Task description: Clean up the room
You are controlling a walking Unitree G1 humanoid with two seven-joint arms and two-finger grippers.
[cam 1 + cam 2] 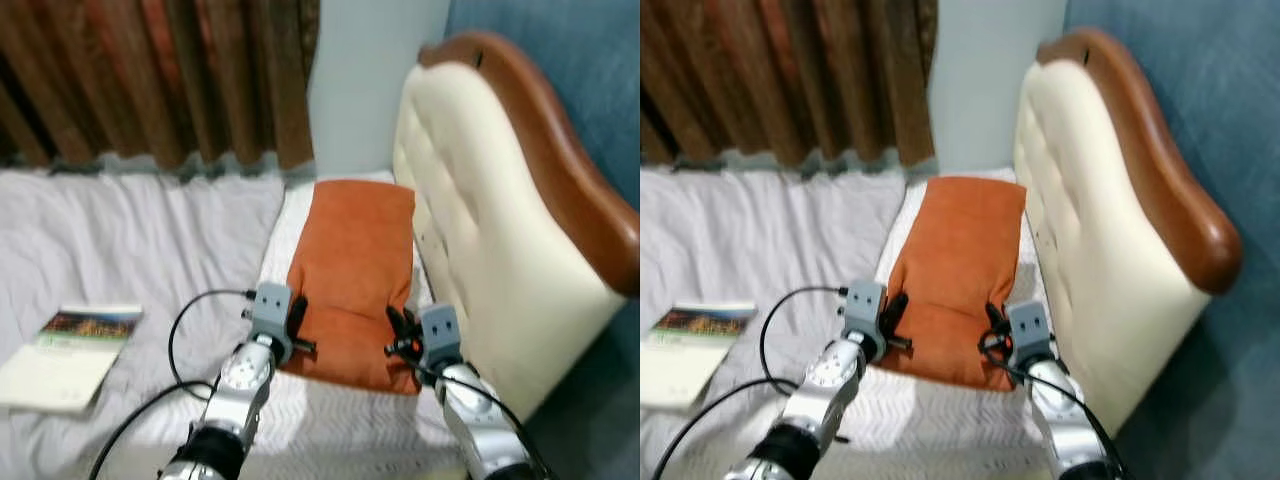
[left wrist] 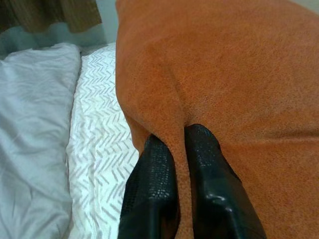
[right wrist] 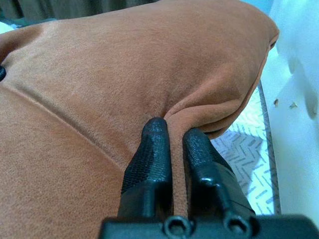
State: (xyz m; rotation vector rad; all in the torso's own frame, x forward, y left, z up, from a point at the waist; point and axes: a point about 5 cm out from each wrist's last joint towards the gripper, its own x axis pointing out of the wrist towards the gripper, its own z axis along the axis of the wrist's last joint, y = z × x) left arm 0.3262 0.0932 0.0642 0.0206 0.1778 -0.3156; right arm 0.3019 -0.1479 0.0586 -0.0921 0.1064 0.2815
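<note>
An orange pillow (image 1: 355,262) lies on the bed beside the cream headboard (image 1: 470,230). My left gripper (image 1: 298,322) is shut on the pillow's near left edge, and a fold of orange fabric (image 2: 180,149) is pinched between its black fingers (image 2: 157,174). At the near right edge, my right gripper (image 1: 402,328) is shut on the pillow (image 3: 124,74) too, with a ridge of cloth squeezed between its fingers (image 3: 152,149).
A book (image 1: 65,355) lies on the grey quilt (image 1: 130,240) at the left. Brown curtains (image 1: 150,70) hang behind the bed. A white patterned sheet (image 2: 97,134) runs under the pillow. The headboard's brown wooden rim (image 1: 560,150) and a blue wall stand at the right.
</note>
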